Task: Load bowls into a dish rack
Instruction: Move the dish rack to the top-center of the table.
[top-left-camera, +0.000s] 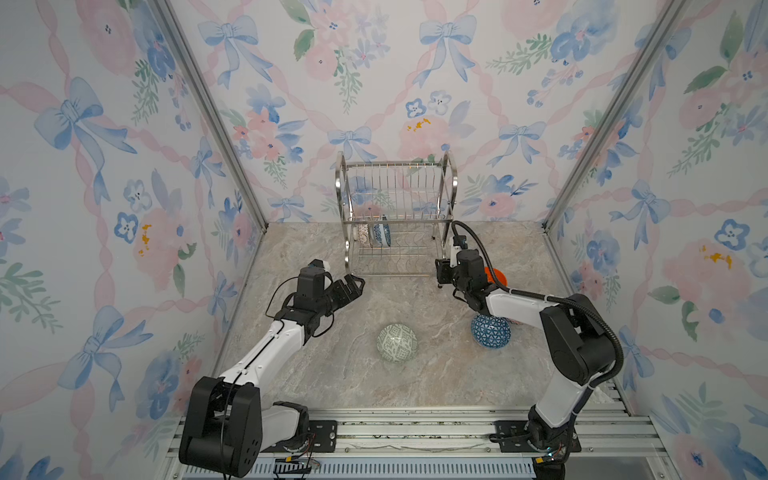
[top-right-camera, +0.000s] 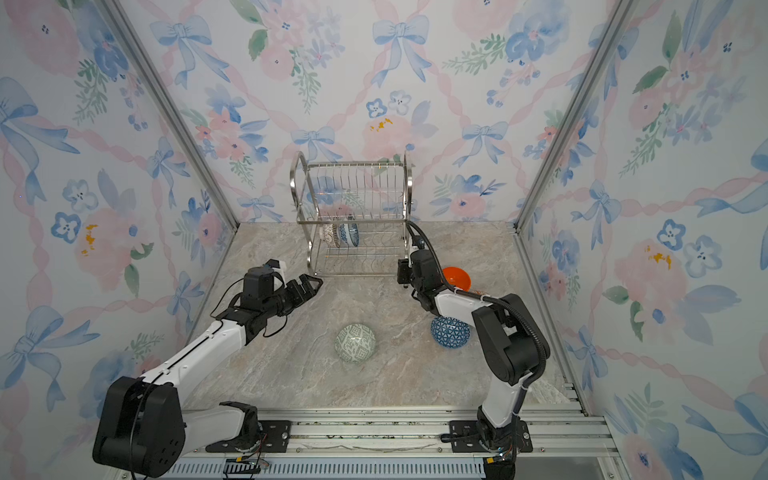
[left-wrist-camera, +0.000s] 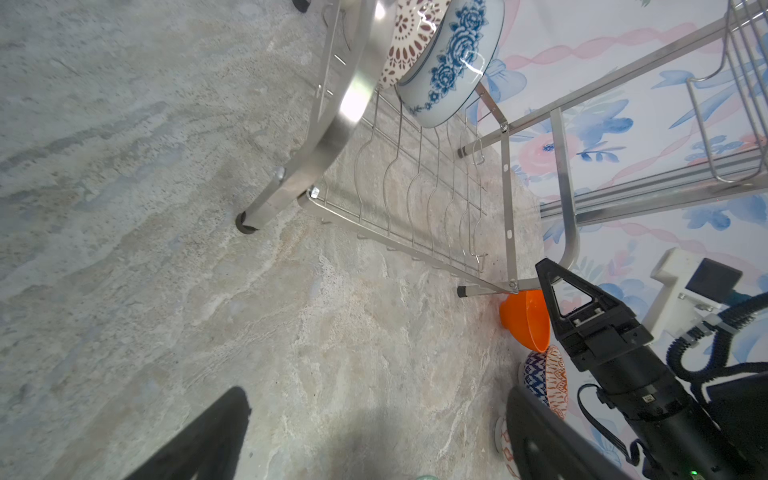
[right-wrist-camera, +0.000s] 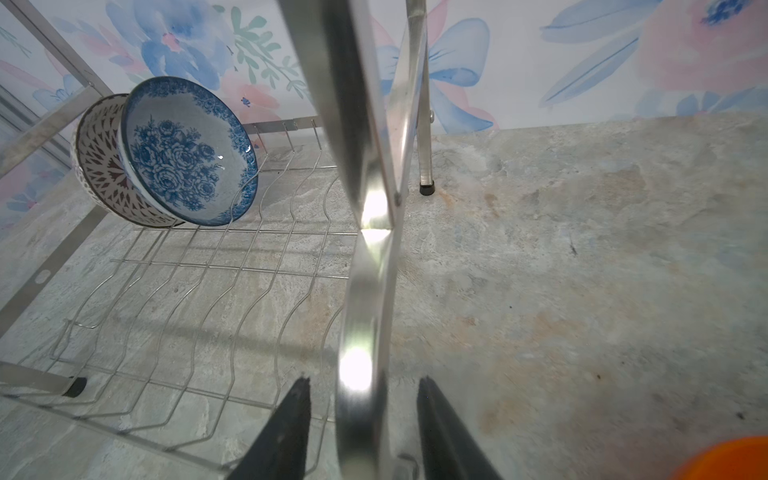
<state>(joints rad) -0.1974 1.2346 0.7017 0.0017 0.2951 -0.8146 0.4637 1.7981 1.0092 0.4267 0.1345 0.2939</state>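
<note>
The dish rack (top-left-camera: 395, 216) (top-right-camera: 353, 208) stands at the back. On its lower tier a white lattice bowl (top-left-camera: 363, 236) and a blue floral bowl (right-wrist-camera: 187, 153) stand on edge. A green-grey bowl (top-left-camera: 397, 343) and a blue triangle bowl (top-left-camera: 490, 331) lie upside down on the table. An orange bowl (top-right-camera: 456, 277) and a red-orange patterned bowl (left-wrist-camera: 548, 382) sit right of the rack. My right gripper (right-wrist-camera: 363, 380) straddles the rack's right side frame (right-wrist-camera: 365, 291), with a gap showing on each side. My left gripper (top-left-camera: 355, 284) is open and empty by the rack's front left leg (left-wrist-camera: 249, 220).
Floral walls close in the marble table (top-left-camera: 415, 386) on three sides. The right arm (top-left-camera: 519, 307) reaches over the blue triangle bowl and hides part of it. An aluminium rail (top-left-camera: 415, 432) runs along the front edge.
</note>
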